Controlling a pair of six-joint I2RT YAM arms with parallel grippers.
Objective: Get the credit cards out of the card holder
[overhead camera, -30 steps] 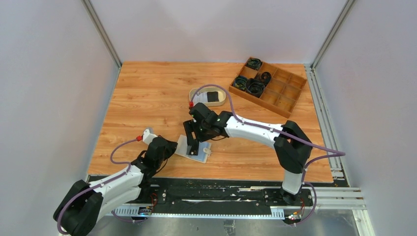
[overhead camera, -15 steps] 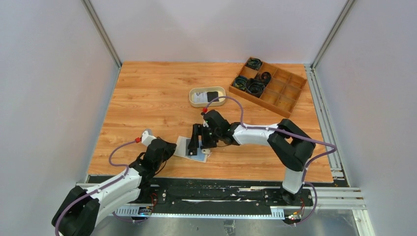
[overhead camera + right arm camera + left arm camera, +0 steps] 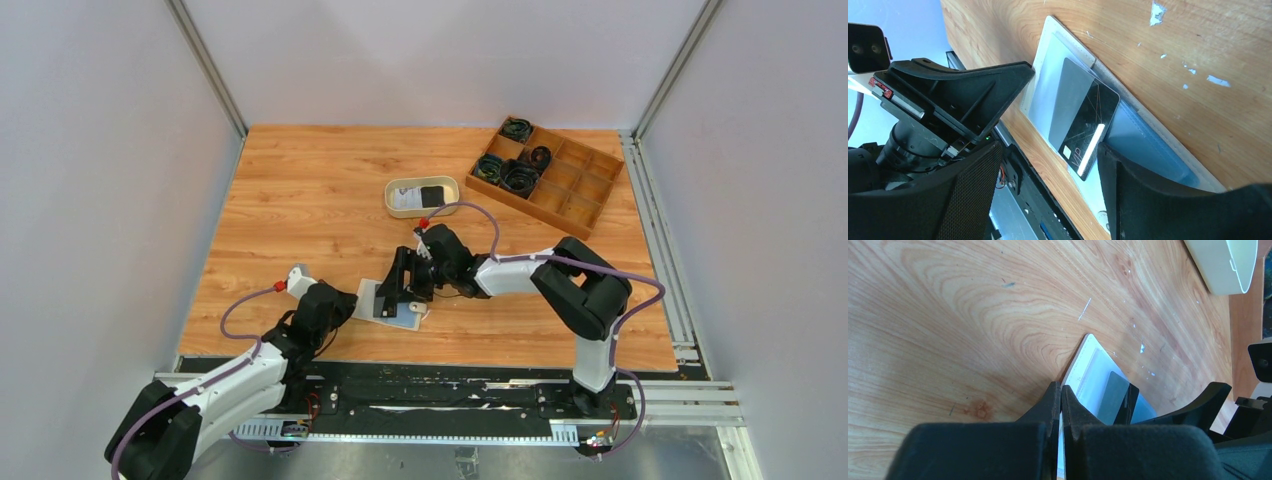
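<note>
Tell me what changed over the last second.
The right arm folded back, clearing the oval tray, and its open right hand tilted low to straddle the black card sticking out of the card holder. The left hand stayed shut on the holder's edge; holder and tray kept their places.

An open wallet (image 3: 367,299) is laid on the wooden surface (image 3: 300,200). The right pincer (image 3: 390,300) is held over it, the left pincer (image 3: 348,304) at its left edge. An oval tray (image 3: 405,213) is set beyond it.
</note>
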